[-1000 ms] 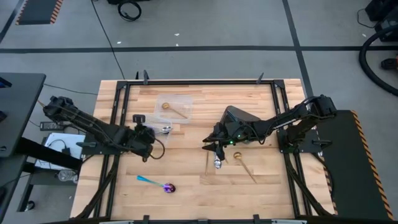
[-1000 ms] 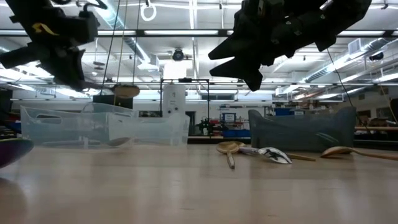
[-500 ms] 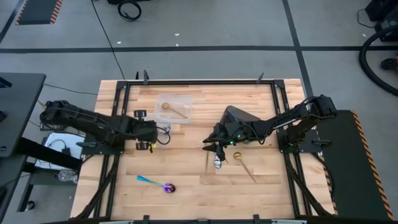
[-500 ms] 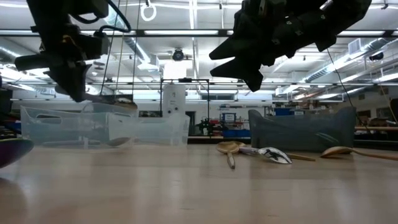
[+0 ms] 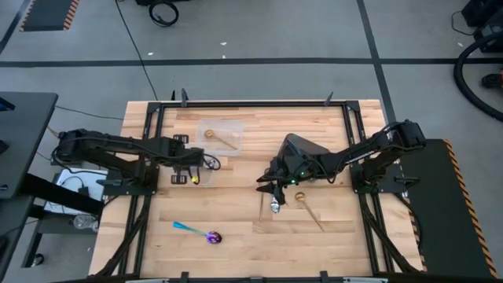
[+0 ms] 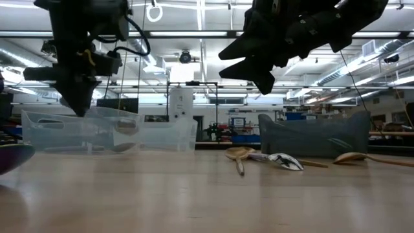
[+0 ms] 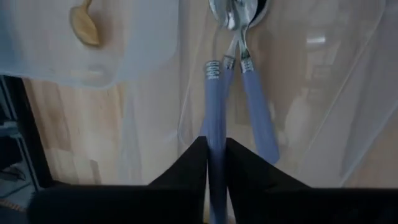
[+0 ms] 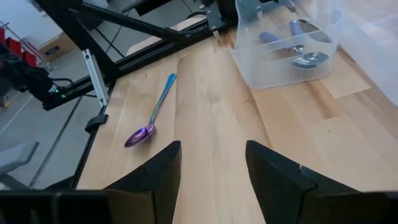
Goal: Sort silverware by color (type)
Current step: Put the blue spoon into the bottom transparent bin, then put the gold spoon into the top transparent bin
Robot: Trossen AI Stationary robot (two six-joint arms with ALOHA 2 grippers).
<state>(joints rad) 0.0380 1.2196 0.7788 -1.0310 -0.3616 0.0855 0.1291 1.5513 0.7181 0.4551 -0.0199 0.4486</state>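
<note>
My left gripper [image 5: 196,161] [image 7: 215,146] is shut on a silver spoon with a pale blue handle [image 7: 214,93], over a clear container [image 5: 207,169] [image 6: 97,133]. The spoon's bowl [image 7: 231,15] is inside it, beside a matching spoon [image 7: 256,93]. A gold spoon [image 5: 216,138] lies in a second clear container. My right gripper [image 5: 271,186] [image 8: 211,162] hovers open above a silver spoon [image 5: 274,206] and gold spoons [image 5: 304,202] lying flat on the table. An iridescent purple spoon with a teal handle [image 5: 200,232] [image 8: 152,115] lies near the table's near edge. My left gripper pinches the spoon's pale blue handle [image 7: 215,127] between its two fingers, well back from the bowl, with the fingers lying along the handle. The spoon sticks out ahead of the fingertips, its bowl end down inside the clear container next to the other spoon's bowl.
A dark grey bin [image 5: 302,149] [image 6: 310,139] stands just beyond my right gripper. Black frame rails [image 5: 149,126] border the wooden table. Bare wood lies between the iridescent spoon and the spoons under my right gripper.
My left gripper has moved toward the table's far edge, turned toward the right, and come down over the clear container, still shut on the spoon. The spoon's bowl has come down into the container.
</note>
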